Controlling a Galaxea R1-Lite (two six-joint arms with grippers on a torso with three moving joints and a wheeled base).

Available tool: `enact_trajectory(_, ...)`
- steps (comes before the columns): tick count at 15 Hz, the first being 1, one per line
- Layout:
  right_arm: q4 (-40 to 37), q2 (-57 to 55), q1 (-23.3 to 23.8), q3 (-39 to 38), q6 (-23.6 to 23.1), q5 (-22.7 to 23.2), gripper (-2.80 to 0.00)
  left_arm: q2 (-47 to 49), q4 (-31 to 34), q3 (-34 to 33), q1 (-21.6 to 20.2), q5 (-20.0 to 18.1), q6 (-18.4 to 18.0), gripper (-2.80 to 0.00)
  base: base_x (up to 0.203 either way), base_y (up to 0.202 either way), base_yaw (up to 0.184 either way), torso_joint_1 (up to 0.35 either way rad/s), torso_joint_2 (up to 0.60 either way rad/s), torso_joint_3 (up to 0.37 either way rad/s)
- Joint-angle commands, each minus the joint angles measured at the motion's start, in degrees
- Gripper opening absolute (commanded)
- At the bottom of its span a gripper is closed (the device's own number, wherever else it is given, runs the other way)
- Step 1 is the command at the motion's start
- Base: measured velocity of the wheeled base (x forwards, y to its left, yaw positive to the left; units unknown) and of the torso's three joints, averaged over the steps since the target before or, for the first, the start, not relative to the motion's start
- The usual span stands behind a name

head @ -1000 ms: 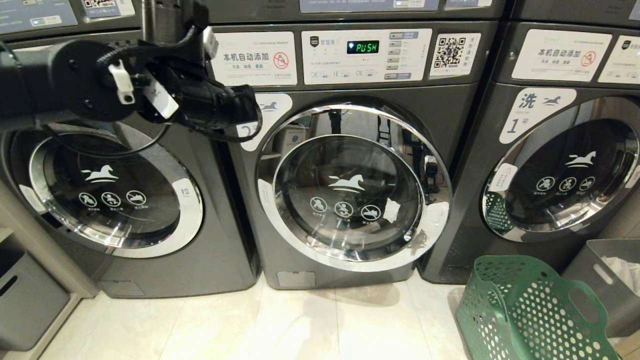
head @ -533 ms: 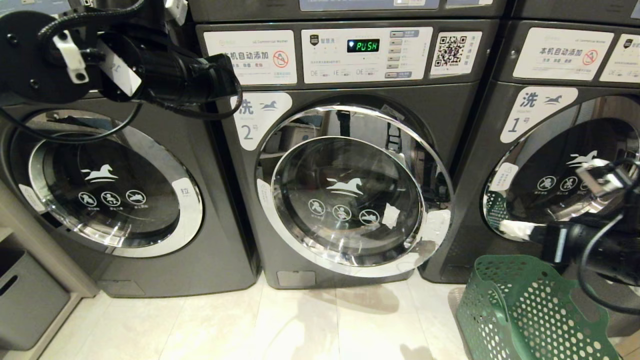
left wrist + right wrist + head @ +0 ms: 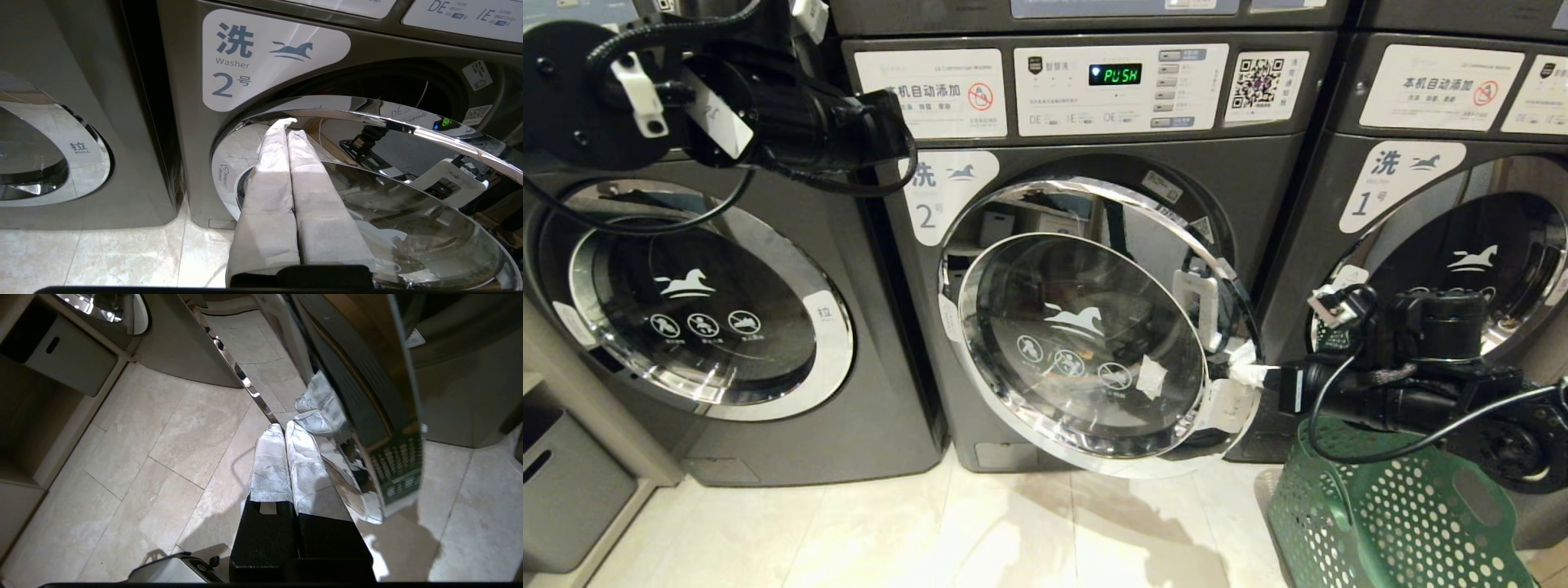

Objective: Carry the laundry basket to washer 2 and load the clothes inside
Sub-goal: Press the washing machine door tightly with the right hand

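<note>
Since the earlier frame, the door (image 3: 1086,351) of washer 2 (image 3: 947,192) has swung partly open, and the right gripper (image 3: 1245,374) has come in from the right to its chrome rim at center right, fingers closed and holding nothing. The left gripper (image 3: 286,122) hovers at upper left, fingers pressed together, empty. The green laundry basket (image 3: 1388,514) stands on the floor (image 3: 931,531) at lower right.

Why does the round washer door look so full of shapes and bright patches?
Head view: the chrome-ringed glass door of washer 2 mirrors the room, and its shadow falls on the pale tiled floor. Left wrist view: the chrome rim reflects the green display. Right wrist view: the door edge mirrors floor tiles.
</note>
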State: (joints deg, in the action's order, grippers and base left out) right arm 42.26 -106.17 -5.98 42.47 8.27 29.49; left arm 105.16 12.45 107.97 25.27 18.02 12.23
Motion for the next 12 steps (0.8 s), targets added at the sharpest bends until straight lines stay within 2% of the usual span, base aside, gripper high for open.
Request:
enact_trajectory(1, 0.4, -4.0, 0.0, 1.6, 0.1, 0.1, -2.8, 0.2, 0.1, 0.0, 0.0, 0.1, 0.1, -2.8, 0.0, 0.0, 0.0, 0.0, 0.0, 0.0)
enact_trajectory(6, 0.4, -6.7, 0.1, 4.4, 0.2, -0.6, -2.8, 0.7, 0.0, 0.0, 0.0, 0.1, 0.1, -2.8, 0.0, 0.0, 0.0, 0.0, 0.0, 0.0)
enact_trajectory(10, 0.4, -12.3, 0.3, 11.8, 0.2, -8.9, -2.8, -0.1, 0.0, 0.0, 0.0, 0.2, 0.1, -2.8, 0.0, 0.0, 0.0, 0.0, 0.0, 0.0)
enact_trajectory(12, 0.4, -14.4, 0.7, 14.6, 0.0, -10.4, -2.8, -0.8, 0.0, 0.0, -0.2, 0.2, 0.1, -2.8, 0.0, 0.0, 0.0, 0.0, 0.0, 0.0)
